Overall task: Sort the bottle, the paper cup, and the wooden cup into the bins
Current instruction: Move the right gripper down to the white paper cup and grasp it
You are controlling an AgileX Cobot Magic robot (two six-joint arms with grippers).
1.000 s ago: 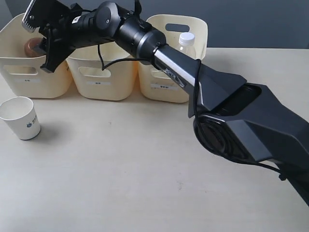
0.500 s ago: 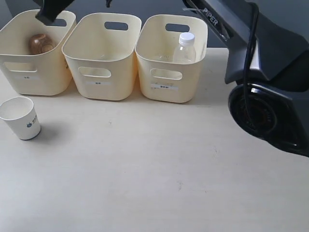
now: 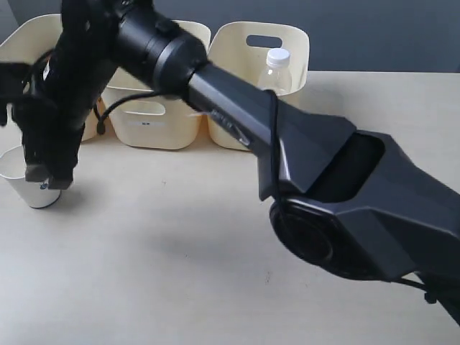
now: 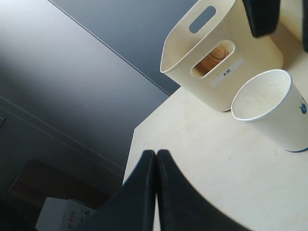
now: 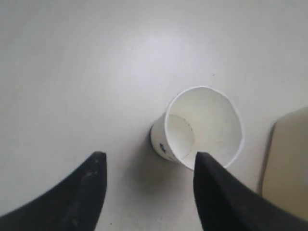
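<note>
The white paper cup (image 3: 25, 192) (image 5: 202, 127) stands upright on the table in front of the left bin (image 3: 29, 36). My right gripper (image 5: 149, 161) (image 3: 39, 169) reaches across and hangs open just above and beside it, with nothing between its fingers. The wooden cup (image 4: 214, 57) lies in the left bin (image 4: 250, 53), seen through the handle cutout; the arm hides it in the exterior view. The clear bottle (image 3: 275, 70) stands in the right bin (image 3: 244, 122). My left gripper (image 4: 156, 154) is shut and empty, low at the table's edge, away from the paper cup (image 4: 269, 106).
The middle bin (image 3: 147, 126) stands between the other two. My long black right arm (image 3: 237, 115) crosses over the bins and the middle of the table. A bin corner (image 5: 288, 159) lies close beside the cup. The table edge (image 4: 139, 130) drops off by my left gripper.
My right arm left the left bin, rose out of view, then swung down to the paper cup, still open. The wooden cup stays in the left bin.
</note>
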